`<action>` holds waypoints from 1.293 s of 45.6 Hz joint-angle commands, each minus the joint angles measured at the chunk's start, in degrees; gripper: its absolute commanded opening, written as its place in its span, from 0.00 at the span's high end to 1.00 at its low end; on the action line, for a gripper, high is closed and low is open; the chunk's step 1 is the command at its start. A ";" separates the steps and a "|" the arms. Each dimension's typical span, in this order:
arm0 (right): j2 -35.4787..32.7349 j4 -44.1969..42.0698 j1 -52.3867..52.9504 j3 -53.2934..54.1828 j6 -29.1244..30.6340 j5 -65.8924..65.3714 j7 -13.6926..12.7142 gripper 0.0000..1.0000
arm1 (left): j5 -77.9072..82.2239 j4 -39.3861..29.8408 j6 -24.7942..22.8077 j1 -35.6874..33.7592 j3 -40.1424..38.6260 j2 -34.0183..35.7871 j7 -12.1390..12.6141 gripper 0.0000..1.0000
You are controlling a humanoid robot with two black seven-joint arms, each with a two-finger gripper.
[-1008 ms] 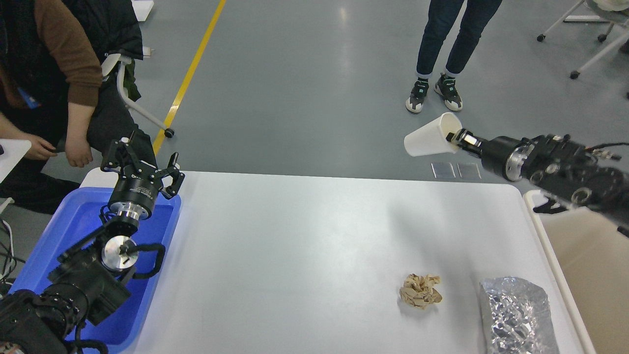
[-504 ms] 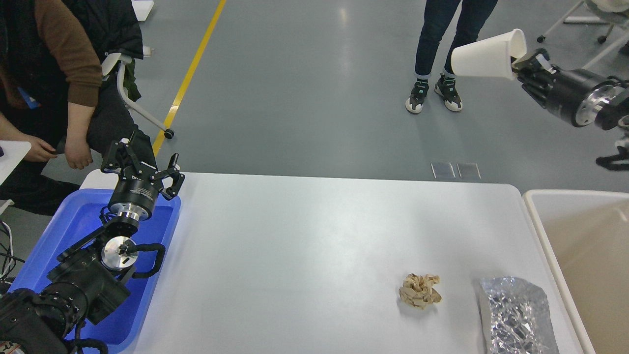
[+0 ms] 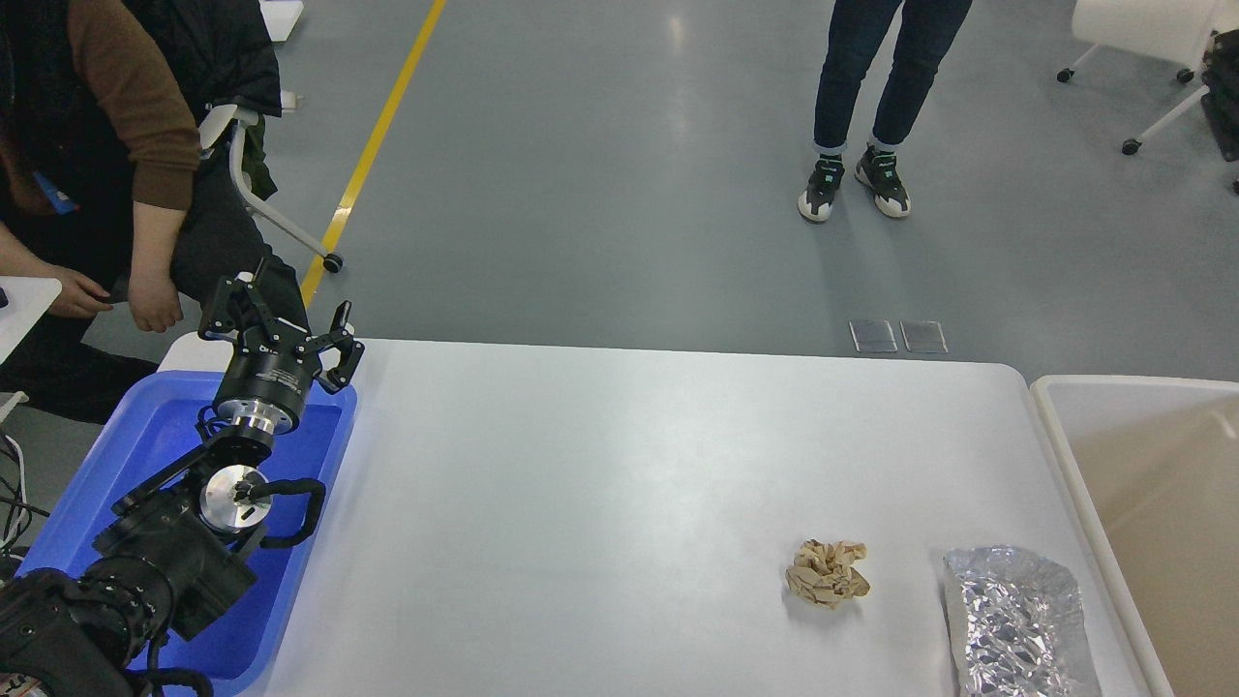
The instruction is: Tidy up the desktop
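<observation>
The white desktop [image 3: 600, 484] holds a crumpled brown paper ball [image 3: 828, 573] and a crumpled silver foil bag [image 3: 1016, 624] near its front right. My left gripper [image 3: 281, 315] is open and empty above the far end of the blue tray [image 3: 145, 445]. My right gripper [image 3: 1218, 68] shows only as a dark part at the top right edge. It holds a white paper cup [image 3: 1142, 27] high over the floor, beyond the table's far right.
A beige white-rimmed bin [image 3: 1142, 484] stands against the table's right edge. A seated person [image 3: 116, 145] is at the far left by the tray. Another person's legs [image 3: 871, 106] stand beyond the table. Chair wheels [image 3: 1128, 145] are at the top right.
My right arm has swung up and to the right with the paper cup, from just past the table's far edge almost out of view. The left arm has not moved.
</observation>
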 commanded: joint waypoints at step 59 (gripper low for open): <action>23.71 -39.73 -35.00 -0.08 -3.74 2.79 -14.88 1.00 | 0.02 0.00 0.01 0.00 0.01 0.00 0.00 0.00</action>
